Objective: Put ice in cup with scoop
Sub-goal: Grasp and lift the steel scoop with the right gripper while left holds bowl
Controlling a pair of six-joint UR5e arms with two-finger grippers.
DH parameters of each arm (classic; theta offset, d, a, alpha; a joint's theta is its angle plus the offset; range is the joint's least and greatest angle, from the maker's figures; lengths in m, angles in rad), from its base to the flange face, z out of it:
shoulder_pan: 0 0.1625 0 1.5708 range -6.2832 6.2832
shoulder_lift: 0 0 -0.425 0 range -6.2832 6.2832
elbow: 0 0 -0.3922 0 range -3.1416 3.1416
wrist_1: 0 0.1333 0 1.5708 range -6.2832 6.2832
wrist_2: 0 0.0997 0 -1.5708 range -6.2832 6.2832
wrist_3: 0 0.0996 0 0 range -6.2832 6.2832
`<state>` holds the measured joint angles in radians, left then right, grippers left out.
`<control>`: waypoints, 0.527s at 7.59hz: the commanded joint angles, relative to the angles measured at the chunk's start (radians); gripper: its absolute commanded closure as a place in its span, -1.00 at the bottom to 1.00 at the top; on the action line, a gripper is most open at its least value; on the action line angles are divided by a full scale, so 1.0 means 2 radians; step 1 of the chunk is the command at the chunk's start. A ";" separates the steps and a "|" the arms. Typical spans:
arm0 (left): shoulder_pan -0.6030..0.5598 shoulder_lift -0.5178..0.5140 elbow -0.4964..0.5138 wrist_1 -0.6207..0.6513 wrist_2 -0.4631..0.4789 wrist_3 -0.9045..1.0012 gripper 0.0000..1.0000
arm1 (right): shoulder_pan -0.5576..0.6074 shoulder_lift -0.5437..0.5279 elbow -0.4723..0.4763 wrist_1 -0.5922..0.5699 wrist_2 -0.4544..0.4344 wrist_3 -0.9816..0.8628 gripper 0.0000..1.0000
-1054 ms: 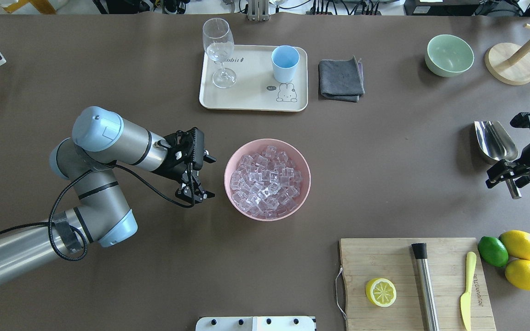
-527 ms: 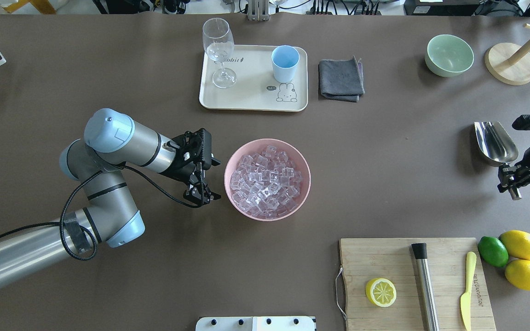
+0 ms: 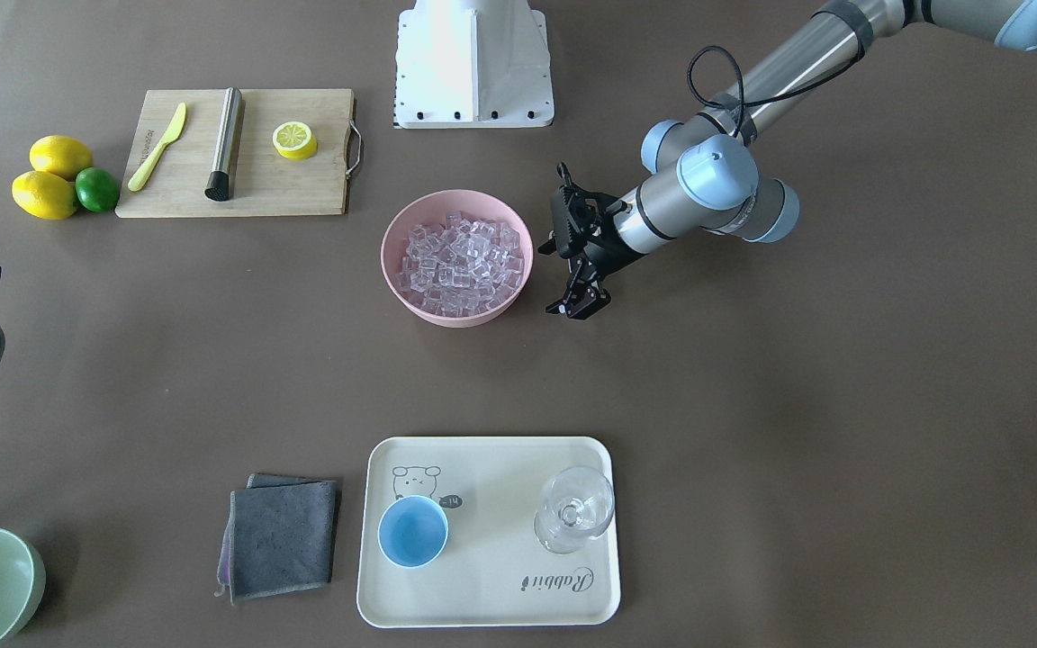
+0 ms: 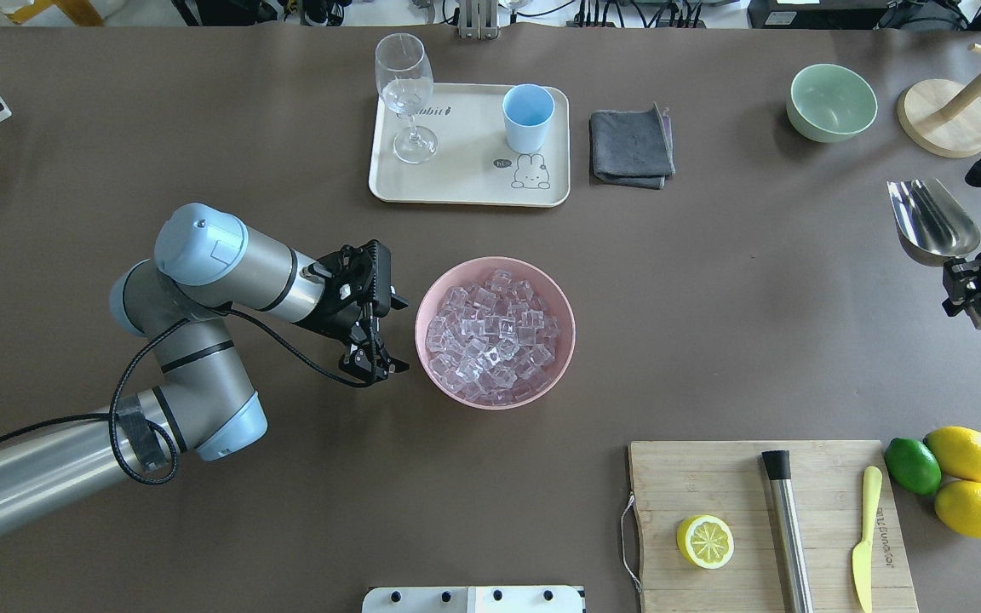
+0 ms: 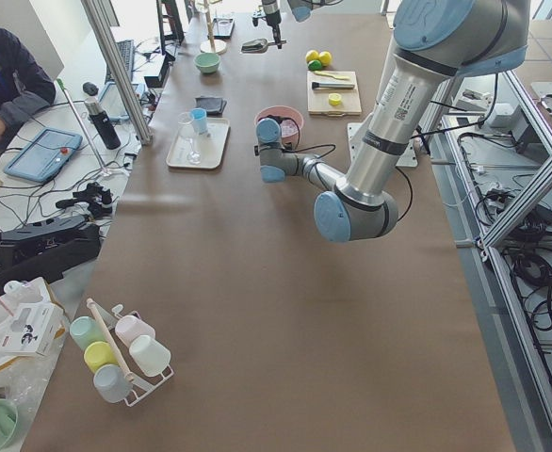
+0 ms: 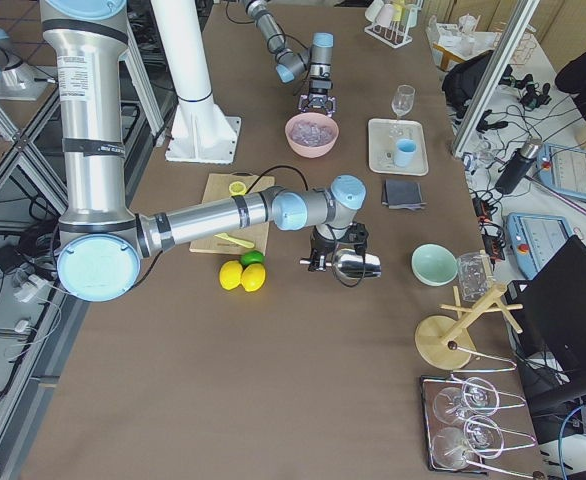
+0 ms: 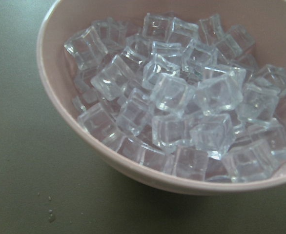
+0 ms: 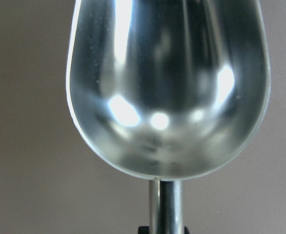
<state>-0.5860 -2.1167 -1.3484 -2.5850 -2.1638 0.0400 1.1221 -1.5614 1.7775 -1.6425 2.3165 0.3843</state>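
The ice point(image 4: 495, 332) is a heap of clear cubes in a pink bowl point(image 4: 495, 403) at mid-table; it fills the left wrist view point(image 7: 182, 97). My left gripper point(image 4: 397, 335) is open and empty, just left of the bowl, apart from it. The light-blue cup point(image 4: 528, 117) stands upright and empty on a cream tray point(image 4: 465, 162) beyond the bowl. My right gripper point(image 4: 967, 285) is shut on the handle of the steel scoop point(image 4: 932, 217), held off the table at the far right. The scoop's trough point(image 8: 167, 87) is empty.
A wine glass point(image 4: 405, 94) shares the tray. A grey cloth point(image 4: 631, 146) lies right of it. A green bowl point(image 4: 831, 102) and a wooden stand point(image 4: 946, 115) are at the back right. A cutting board point(image 4: 729, 477) with lemon half, steel cylinder and knife sits front right, beside lemons point(image 4: 967, 477).
My right gripper has carried the scoop toward the table's far side, up and right in the overhead view. My left gripper moved closer to the pink bowl, then held still.
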 commanded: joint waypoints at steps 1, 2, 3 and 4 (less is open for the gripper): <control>-0.001 0.001 -0.004 -0.002 0.000 0.001 -0.97 | 0.024 0.029 0.048 -0.038 -0.009 -0.059 1.00; -0.001 0.002 -0.005 -0.002 0.000 0.000 -0.97 | 0.024 0.048 0.061 -0.032 -0.034 -0.118 1.00; -0.001 0.002 -0.005 -0.002 0.000 0.000 -0.97 | 0.020 0.057 0.071 -0.032 -0.061 -0.163 1.00; -0.001 0.002 -0.005 -0.002 0.000 0.000 -0.97 | 0.013 0.067 0.072 -0.029 -0.077 -0.212 1.00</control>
<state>-0.5874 -2.1129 -1.3581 -2.5891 -2.1644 0.0401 1.1637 -1.4652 1.8999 -1.7082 2.2313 0.1269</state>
